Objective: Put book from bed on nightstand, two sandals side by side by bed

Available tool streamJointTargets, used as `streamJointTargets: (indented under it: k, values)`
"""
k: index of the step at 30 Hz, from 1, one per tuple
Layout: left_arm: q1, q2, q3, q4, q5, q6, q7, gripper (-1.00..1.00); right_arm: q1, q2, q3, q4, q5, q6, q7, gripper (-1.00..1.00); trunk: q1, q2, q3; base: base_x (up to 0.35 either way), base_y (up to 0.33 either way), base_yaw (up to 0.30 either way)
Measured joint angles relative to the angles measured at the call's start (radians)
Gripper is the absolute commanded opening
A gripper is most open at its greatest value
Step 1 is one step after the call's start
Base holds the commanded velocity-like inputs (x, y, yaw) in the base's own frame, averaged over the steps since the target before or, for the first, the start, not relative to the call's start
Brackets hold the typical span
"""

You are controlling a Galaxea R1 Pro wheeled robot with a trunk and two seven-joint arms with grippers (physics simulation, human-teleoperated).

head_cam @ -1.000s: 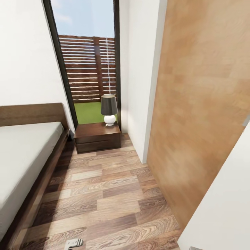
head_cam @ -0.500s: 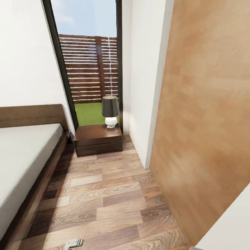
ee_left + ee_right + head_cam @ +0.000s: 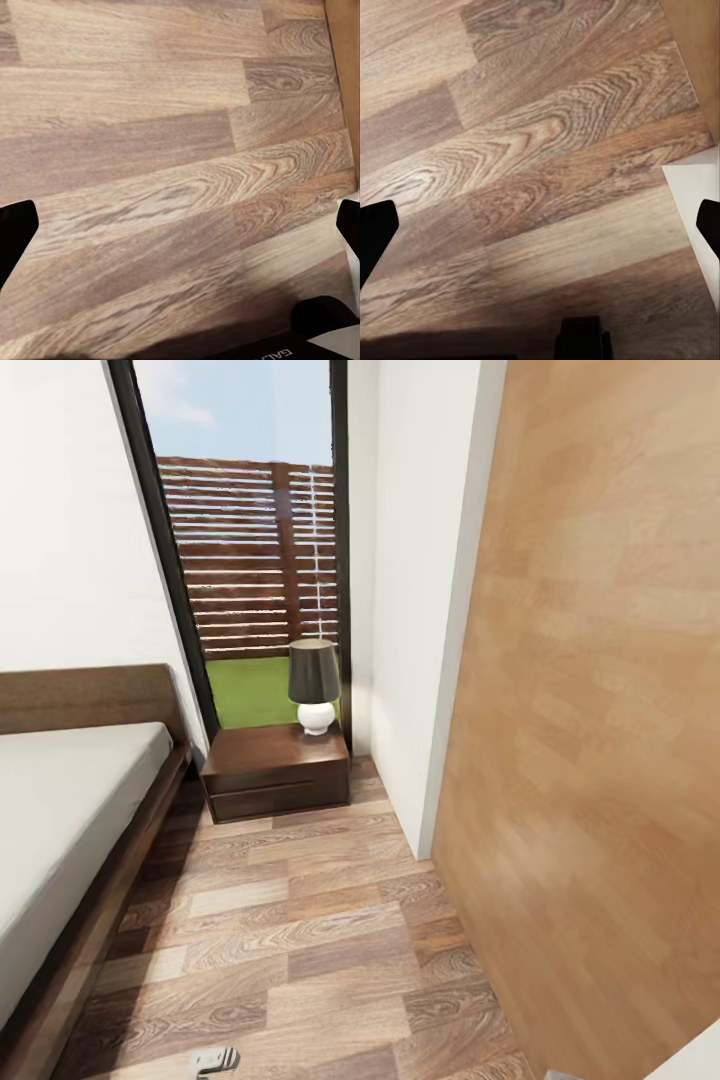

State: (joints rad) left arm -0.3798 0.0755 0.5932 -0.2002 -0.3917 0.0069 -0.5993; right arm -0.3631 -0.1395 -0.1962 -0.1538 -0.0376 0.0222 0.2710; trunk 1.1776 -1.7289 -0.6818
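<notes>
Both jaws spread wide, nothing held, pointing down at plank floor (image 3: 150, 150), nightstand (image 3: 276, 770) ahead

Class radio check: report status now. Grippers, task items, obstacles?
Both grippers open, empty, over floor. Bed at left, nightstand ahead with lamp on it. Door close at right.

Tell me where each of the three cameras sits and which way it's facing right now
Head view: on the robot's head, looking forward and down at the bed, nightstand with a lamp, and a tall window.
Left wrist view: near the left gripper, facing the floor; dark fingertips at both edges.
Right wrist view: near the right gripper, facing the floor likewise.
Shared: all three show the wood plank floor.
</notes>
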Motion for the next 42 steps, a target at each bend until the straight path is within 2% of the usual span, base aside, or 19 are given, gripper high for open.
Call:
streamJointTargets:
  k: [21, 27, 42]
  values:
    - [0.0, 0.0, 0.0, 0.0, 0.0, 0.0, 0.0, 1.0, 0.0, 0.0, 0.0, 0.0, 0.0, 0.0, 0.0, 1.0, 0.0, 0.0, 0.0, 0.021, -0.006, 0.121]
    - [0.0, 0.0, 0.0, 0.0, 0.0, 0.0, 0.0, 1.0, 0.0, 0.0, 0.0, 0.0, 0.0, 0.0, 0.0, 1.0, 0.0, 0.0, 0.0, 0.01, 0.0, 0.229]
    - [0.0, 0.0, 0.0, 0.0, -0.001, 0.0, 0.0, 1.0, 0.0, 0.0, 0.0, 0.0, 0.0, 0.0, 0.0, 1.0, 0.0, 0.0, 0.0, 0.213, 0.0, 0.058]
